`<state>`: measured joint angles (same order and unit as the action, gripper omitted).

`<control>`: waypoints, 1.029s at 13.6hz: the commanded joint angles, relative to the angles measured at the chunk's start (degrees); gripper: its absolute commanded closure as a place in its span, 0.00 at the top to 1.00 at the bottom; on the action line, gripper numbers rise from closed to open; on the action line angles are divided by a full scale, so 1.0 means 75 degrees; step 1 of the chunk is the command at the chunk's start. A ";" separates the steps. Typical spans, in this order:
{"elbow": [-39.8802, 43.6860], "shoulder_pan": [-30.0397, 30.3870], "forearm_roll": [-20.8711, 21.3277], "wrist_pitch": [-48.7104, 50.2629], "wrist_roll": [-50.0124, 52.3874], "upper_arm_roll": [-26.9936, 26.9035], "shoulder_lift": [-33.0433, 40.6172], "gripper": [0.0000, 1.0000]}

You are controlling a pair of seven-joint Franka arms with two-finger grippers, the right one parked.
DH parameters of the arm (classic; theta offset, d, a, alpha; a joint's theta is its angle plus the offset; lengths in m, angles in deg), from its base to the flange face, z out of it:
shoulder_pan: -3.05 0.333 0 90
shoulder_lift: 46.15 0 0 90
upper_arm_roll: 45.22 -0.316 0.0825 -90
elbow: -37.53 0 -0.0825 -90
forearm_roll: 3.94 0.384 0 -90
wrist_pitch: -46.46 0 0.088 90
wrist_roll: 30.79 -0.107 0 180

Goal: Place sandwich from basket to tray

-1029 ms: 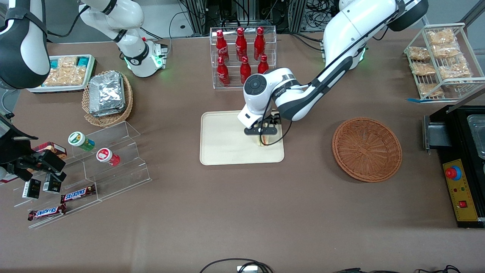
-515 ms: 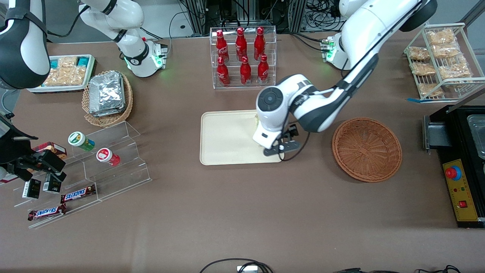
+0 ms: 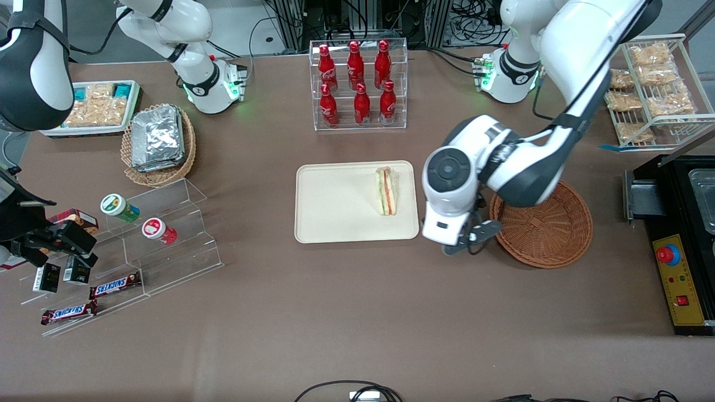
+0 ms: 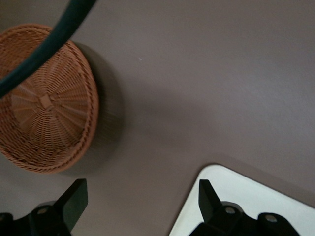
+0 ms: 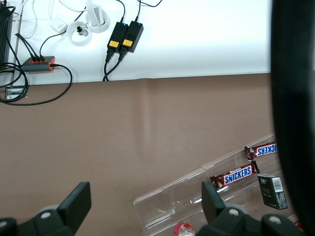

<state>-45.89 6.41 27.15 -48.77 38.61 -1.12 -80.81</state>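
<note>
Hanging with its fingers spread and empty between the tray (image 3: pixel 335 218) and the wicker basket (image 3: pixel 550 234), the gripper (image 3: pixel 469 241) is well clear of the tray rim and the sandwich (image 3: pixel 386 190).

Red bottles (image 3: pixel 357 84), Snickers bars (image 3: pixel 114 285)

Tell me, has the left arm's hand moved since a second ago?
Yes. The hand left the sandwich on the tray, moving toward the basket.

The tool (image 3: pixel 472 241) has left the sandwich (image 3: pixel 387 191) and moved off the tray (image 3: pixel 335 223)
</note>
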 commanded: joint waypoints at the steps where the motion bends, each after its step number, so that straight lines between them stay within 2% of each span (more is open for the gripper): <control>1: -0.0044 0.0231 0.0015 0.0276 0.0086 0.0062 0.0214 0.99; 5: -0.0068 0.0466 -0.0242 0.0311 -0.0356 -0.0241 0.0600 0.99; 9: -0.0232 0.0478 -0.1565 0.0393 -0.2241 -0.1447 0.1630 0.99; 14: -0.0244 0.0630 -0.2667 0.1165 -0.5088 -0.2772 0.2744 0.99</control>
<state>-45.68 10.43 10.30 -41.90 7.77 -19.02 -64.83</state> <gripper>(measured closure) 0.004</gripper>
